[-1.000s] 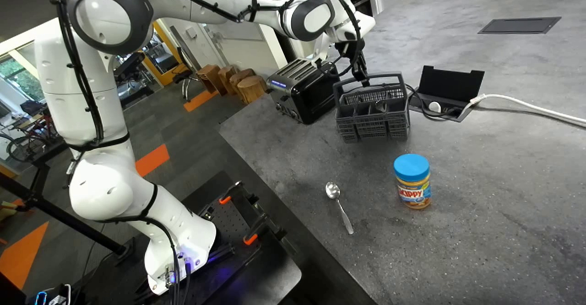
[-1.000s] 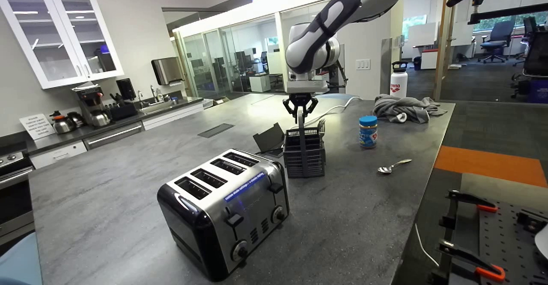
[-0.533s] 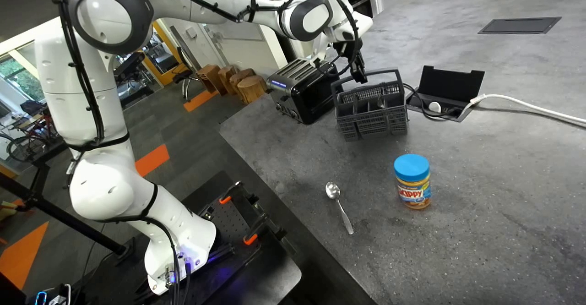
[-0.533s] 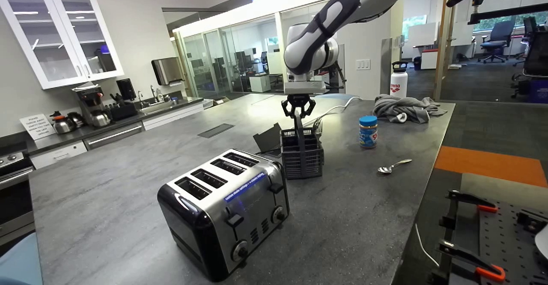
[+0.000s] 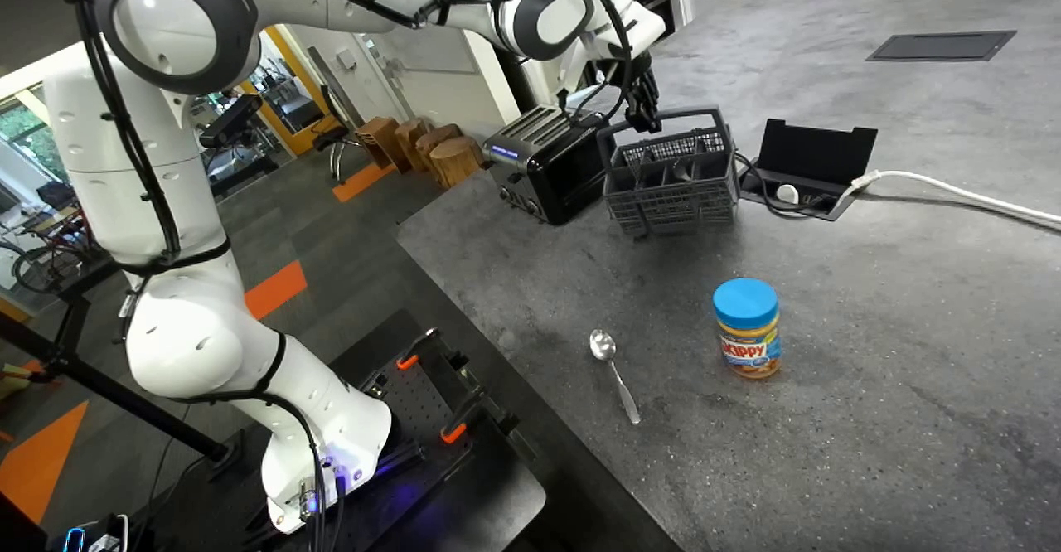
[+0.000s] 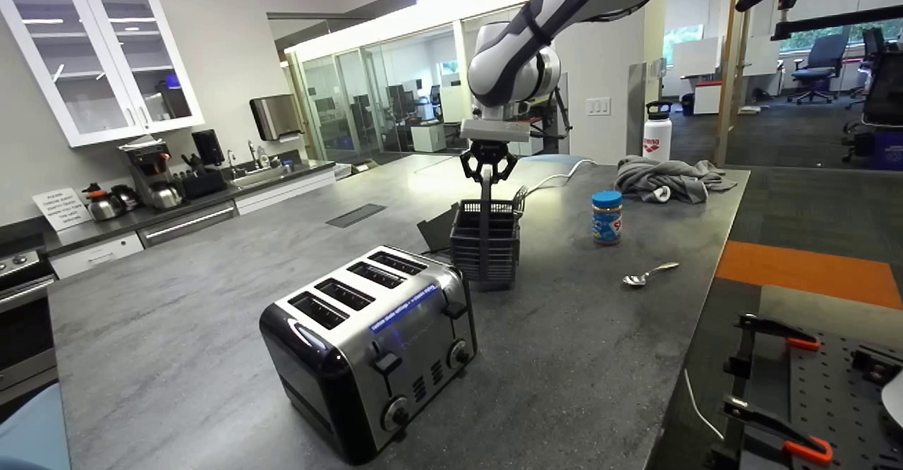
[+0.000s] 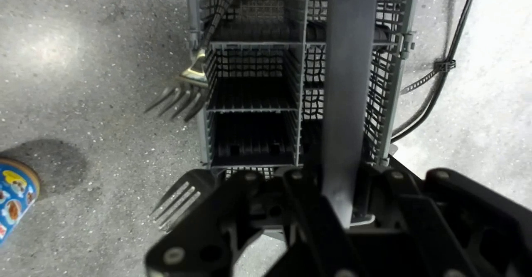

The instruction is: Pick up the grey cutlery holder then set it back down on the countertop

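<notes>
- above the grey cutlery holder [image 5: 673, 198], i see the gripper [image 6: 487, 174] pinching its handle [image 7: 348, 81]
- beneath the holder, the countertop [image 5: 879, 353]
- poking past the holder's edge, two forks [image 7: 195, 75]

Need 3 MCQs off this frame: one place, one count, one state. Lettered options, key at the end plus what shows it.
1. Place. Relative to the grey cutlery holder and the countertop, the jar is:
A) inside the holder
B) on the countertop, apart from the holder
C) underneath the holder

2. Count. How many slots does the top of the toaster have?
A) two
B) three
C) four

3. State. With respect to the holder's handle, the gripper is:
A) shut on it
B) wide open, apart from it
C) shut on nothing

1 B: both exterior views show it standing separately.
2 C: an exterior view shows four dark openings.
3 A: the wrist view shows the handle running between its jaws.
</notes>
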